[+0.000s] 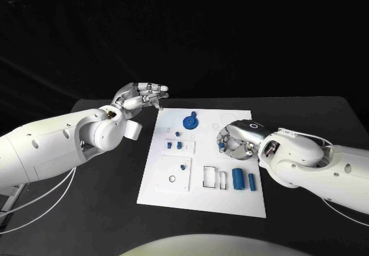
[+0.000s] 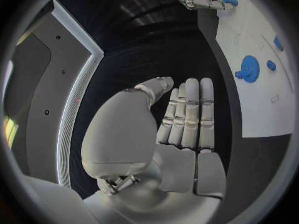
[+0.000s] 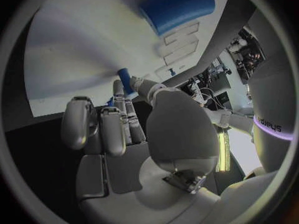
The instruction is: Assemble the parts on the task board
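A: Where is the part being worked on?

B: A small blue peg (image 3: 125, 79) is seen pinched at the fingertips (image 3: 138, 84) of the right hand (image 1: 240, 140), which hangs over the right-centre of the task board (image 1: 169, 184) in the head view. In that view a bit of blue (image 1: 221, 145) is visible at the hand's left side.

A: And the left hand?

B: The left hand (image 1: 141, 97) is held off the board's upper left corner, over the bare desk (image 1: 100, 213). Its fingers (image 2: 190, 112) are laid straight and close together in its wrist view, and nothing is held in them.

A: Which relation matters for the coming move?

B: Probably where the peg's seat lies from the right fingers. The peg is carried at the fingertips, its long axis running on past them toward the board. Two blue cylinders (image 1: 238, 179) lie just below the hand in the frame, the blue gear (image 1: 190, 122) up and to its left. Which hole is meant cannot be told.

A: Nearer arm?

B: The right one, clearly.
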{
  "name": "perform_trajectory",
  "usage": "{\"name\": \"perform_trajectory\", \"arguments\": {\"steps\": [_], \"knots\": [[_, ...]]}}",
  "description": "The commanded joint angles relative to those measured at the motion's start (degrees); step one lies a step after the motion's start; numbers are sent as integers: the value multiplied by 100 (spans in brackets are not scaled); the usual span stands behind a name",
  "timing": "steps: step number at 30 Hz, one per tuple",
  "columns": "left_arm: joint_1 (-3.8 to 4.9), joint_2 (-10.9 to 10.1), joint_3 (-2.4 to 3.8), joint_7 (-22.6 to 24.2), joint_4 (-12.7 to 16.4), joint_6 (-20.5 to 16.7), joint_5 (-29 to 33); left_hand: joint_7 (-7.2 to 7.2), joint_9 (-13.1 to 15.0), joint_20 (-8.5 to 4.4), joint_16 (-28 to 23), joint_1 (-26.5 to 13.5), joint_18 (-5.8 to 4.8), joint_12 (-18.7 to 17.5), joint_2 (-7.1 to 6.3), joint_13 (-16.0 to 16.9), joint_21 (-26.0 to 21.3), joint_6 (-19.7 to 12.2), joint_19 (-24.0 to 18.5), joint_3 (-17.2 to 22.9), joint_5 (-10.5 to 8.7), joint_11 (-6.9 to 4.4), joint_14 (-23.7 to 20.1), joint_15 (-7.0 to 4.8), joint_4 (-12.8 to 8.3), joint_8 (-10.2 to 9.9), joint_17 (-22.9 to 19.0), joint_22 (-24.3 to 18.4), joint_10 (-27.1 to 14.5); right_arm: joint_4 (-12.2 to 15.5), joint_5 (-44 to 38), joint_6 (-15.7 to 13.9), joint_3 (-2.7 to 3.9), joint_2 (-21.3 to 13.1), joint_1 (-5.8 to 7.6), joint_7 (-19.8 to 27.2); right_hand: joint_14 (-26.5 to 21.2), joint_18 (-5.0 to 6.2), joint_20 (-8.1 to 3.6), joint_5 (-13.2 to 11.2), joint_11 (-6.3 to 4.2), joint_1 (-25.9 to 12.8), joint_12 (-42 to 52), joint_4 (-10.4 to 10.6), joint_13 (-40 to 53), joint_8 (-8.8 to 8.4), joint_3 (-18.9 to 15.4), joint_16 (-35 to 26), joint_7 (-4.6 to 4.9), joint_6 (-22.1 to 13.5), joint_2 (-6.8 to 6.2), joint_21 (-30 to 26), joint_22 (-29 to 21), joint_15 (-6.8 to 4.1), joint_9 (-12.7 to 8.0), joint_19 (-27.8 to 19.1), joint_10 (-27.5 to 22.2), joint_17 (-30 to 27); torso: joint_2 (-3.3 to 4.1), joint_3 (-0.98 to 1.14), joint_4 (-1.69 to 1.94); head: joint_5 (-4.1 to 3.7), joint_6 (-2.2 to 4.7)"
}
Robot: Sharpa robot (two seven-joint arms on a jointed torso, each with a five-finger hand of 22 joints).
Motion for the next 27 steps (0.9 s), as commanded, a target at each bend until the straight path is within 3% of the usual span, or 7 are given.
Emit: {"name": "perform_trajectory", "arguments": {"steps": [1, 13, 20, 27], "knots": [[5, 2, 4, 17, -5, 96, -17, 13, -8, 9, -36, 27, 75, 28, 22, 10, -26, -36, -22, -2, 36, 2, -33, 4, -20, -29, -5, -5, -48, 80, -156, -299, 7, -38, -2, -162, 195, -37, -9, -36, 5, 39, -39, 2, -11, 30, 48, 25, 4, 43, 73, 48, 302, -38, 30, 32, 47, -1, -4, -4, 6, 0, -4], [5, 39, 4, 23, -88, 103, -17, 13, -8, 9, -36, 27, 75, 28, 22, 10, -26, -36, -22, -2, 36, 2, -33, 4, -20, -29, -5, -5, -48, 764, -119, -742, 91, -187, 118, -101, 197, -49, -18, -8, -1, 79, -62, -28, -22, 65, 80, 28, 3, 64, 94, 100, 340, -46, 58, 58, 88, 1, -13, -14, 10, 14, 23], [4, 60, 4, 27, -122, 117, -17, 13, -11, 11, -38, 21, 76, 32, 31, 12, -30, -36, -24, -8, 38, 3, -35, 5, -22, -28, -7, -7, -54, 900, 105, -796, 105, 155, 110, 28, 197, -46, -20, 7, 0, 84, -72, -35, -26, 72, 85, 26, 5, 66, 93, 88, 333, -46, 65, 54, 90, -2, -10, -3, -7, 51, 22], [3, 92, 4, 27, -139, 129, -17, 13, -11, 11, -38, 21, 76, 32, 31, 12, -30, -36, -24, -8, 38, 3, -35, 5, -22, -28, -7, -7, -54, 767, 290, -774, 84, 699, -89, 195, 197, -41, -22, 38, 4, 96, -92, -50, -35, 80, 96, 25, 14, 59, 96, 61, 319, -45, 76, 44, 93, -8, -2, -9, 4, 109, 25]]}}
